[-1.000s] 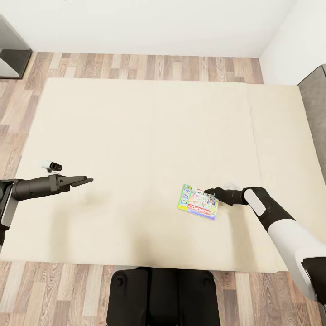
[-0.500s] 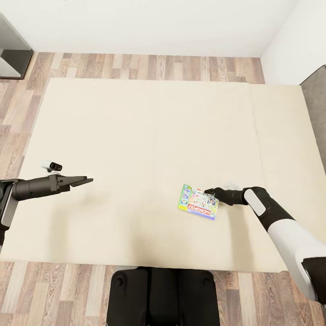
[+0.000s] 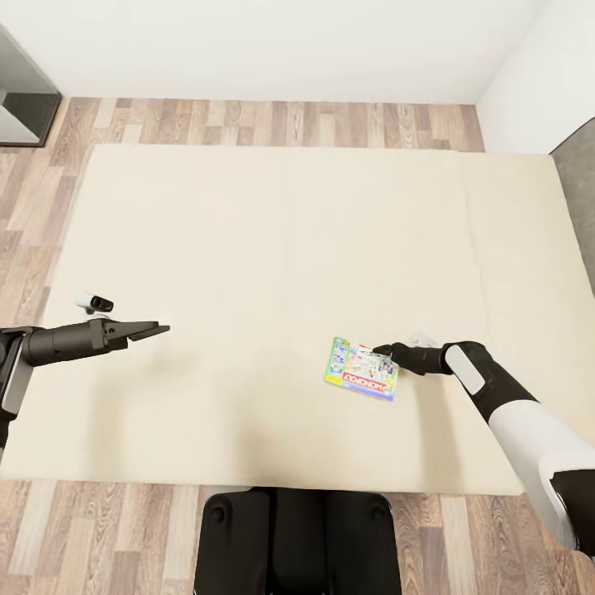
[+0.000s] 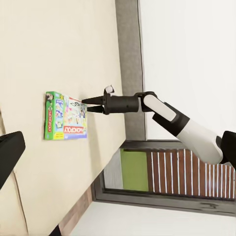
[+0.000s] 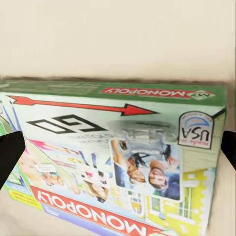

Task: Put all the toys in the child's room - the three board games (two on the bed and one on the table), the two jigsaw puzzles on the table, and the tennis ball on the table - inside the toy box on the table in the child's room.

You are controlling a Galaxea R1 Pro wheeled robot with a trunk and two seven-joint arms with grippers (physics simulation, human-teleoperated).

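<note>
Bed; right pincer open over board game

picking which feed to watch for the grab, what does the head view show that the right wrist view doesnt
Head view alone: the whole beige bed, wood floor, the left claw hovering apart at the left, and the right claw at the board game's right edge.

Right wrist view alone: the box print up close, reading MONOPOLY and USA, with a dark fingertip at each side of the box.

Both: the board game lying flat on the mattress.
</note>
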